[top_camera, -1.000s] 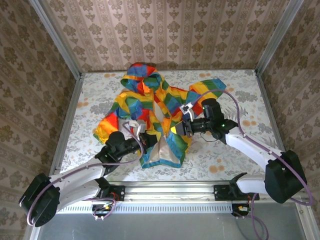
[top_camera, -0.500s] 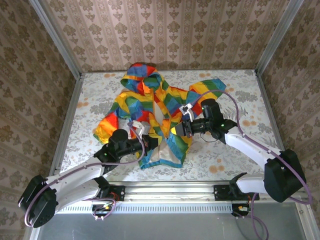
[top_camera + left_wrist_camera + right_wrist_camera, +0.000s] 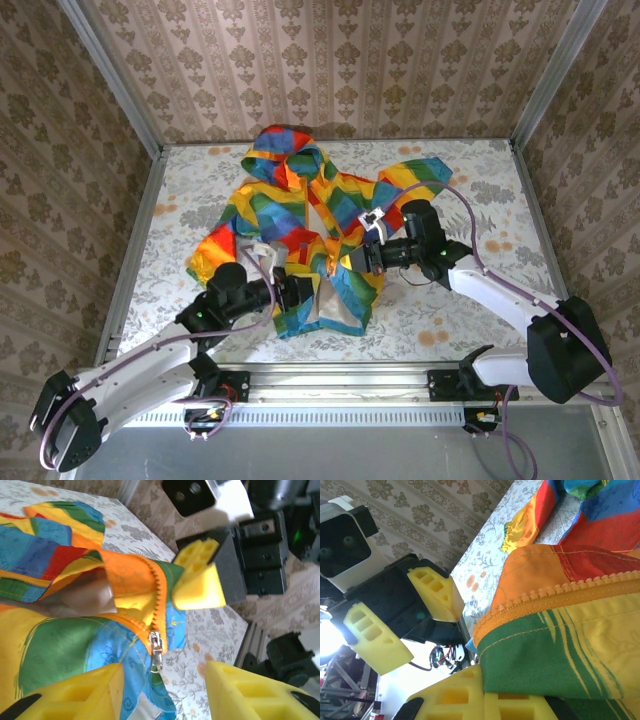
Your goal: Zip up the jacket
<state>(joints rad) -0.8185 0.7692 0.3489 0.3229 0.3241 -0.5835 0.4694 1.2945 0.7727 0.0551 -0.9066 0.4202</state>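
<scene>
The rainbow-striped jacket (image 3: 300,215) lies spread on the table with its hood at the far side and its front open at the bottom, showing pale lining (image 3: 325,305). My right gripper (image 3: 350,259) is shut on the edge of the jacket's right front panel; green and yellow fabric (image 3: 560,650) sits pinched between its pads beside the orange zipper teeth (image 3: 555,592). My left gripper (image 3: 162,682) is open at the bottom hem. The silver zipper slider (image 3: 156,647) hangs just beyond the gap between its yellow fingers (image 3: 75,695), untouched.
The flowered tabletop (image 3: 450,310) is bare to the right of the hem. A metal rail (image 3: 330,385) runs along the near edge. Patterned walls close in the table's left, right and far sides. The two grippers are close together over the hem.
My left arm has barely moved, but its fingers have opened by the zipper slider at the hem. The right gripper has kept its hold and barely moved.
</scene>
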